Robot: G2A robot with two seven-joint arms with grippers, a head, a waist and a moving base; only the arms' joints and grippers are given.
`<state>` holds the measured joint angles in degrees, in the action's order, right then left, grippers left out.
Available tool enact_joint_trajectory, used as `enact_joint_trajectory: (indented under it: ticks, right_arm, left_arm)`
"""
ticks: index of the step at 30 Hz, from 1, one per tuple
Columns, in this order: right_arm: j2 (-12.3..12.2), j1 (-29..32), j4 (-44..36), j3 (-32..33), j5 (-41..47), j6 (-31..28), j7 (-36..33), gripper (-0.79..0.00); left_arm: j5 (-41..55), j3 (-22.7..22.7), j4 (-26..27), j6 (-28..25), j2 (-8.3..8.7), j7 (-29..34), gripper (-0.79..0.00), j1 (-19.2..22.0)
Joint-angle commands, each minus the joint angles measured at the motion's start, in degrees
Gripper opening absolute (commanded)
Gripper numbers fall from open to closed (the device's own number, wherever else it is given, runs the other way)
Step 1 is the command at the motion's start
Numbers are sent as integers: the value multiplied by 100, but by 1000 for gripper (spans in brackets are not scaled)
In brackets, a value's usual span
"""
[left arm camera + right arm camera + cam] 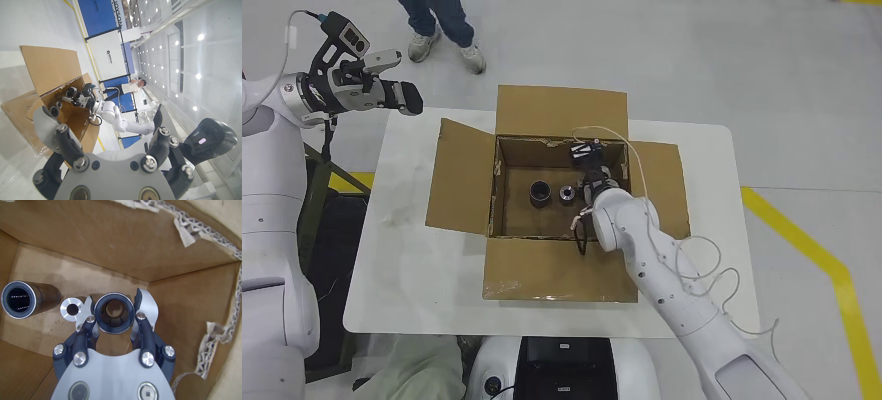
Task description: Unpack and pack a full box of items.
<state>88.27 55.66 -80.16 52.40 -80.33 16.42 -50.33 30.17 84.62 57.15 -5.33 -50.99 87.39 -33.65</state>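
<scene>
Two jaws of the right gripper (pixel 115 299) open on opposite sides of a black-rimmed bushing (pixel 114 317), releasing it with its open bore facing the right wrist camera. Just beside one finger (pixel 88 306) stands a small silver collar (pixel 70 310), upright on the box floor. Next to the collar is a long dark sleeve (pixel 19 312) with a black-ringed mouth. The three parts form a row, and the collar is between the other two.

All three are inside the cardboard box (pixel 113 237). The right wrist view also shows the torn corrugated edge (pixel 208 228) of the box wall.

In the top view the right gripper (pixel 592 185) reaches down into the box (pixel 497 195), and its wrist covers the bushing. The sleeve (pixel 540 193) and the collar (pixel 568 193) show near the middle of the box floor. The four flaps are folded outward on the white worktop (pixel 402 270).

The left gripper (pixel 407 97) is held in the air just past a far corner of the worktop, well apart from the box. In the left wrist view its jaws are released and spread wide, with nothing between the fingers (pixel 42 121). Farther off, that view shows the box (pixel 51 66) from the side, with the right gripper (pixel 70 92) inside it above the sleeve (pixel 53 111) and the collar (pixel 60 104).
</scene>
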Motion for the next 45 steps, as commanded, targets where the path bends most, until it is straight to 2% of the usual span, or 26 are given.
enact_joint_trajectory:
  ticks: [1,5,12,19,24,26,29,32,41,44,45]
  right_arm:
    - [8,7,1,8,-7,-4,-12,-379]
    - [15,61,-63,49,-31,-15,-42,-283]
    - [-8,344,-590,174,-103,-81,-5,-268]
    - [-90,949,-1699,345,-149,-409,33,-237]
    - [-143,1339,-2368,553,549,-1054,61,-259]
    - [-177,1475,-2544,748,913,-1354,119,-222]
    - [-224,1695,-2759,997,1440,-1731,160,-215]
    - [-272,1904,-3003,1198,1798,-1994,159,-145]
    - [-433,2614,-3766,1935,2900,-2667,234,-74]
    - [-479,2757,-3896,2144,3202,-2823,257,0]
    - [-494,2790,-3923,2205,3296,-2862,257,0]
  left_arm:
    - [0,0,0,0,0,0,0,0]
    - [0,0,0,0,0,0,0,0]
    - [0,0,0,0,0,0,0,0]
    - [0,0,0,0,0,0,0,0]
    - [0,0,0,0,0,0,0,0]
    - [0,0,0,0,0,0,0,0]
    - [0,0,0,0,0,0,0,0]
    - [0,0,0,0,0,0,0,0]
    - [0,0,0,0,0,0,0,0]
    - [0,0,0,0,0,0,0,0]
    - [0,0,0,0,0,0,0,0]
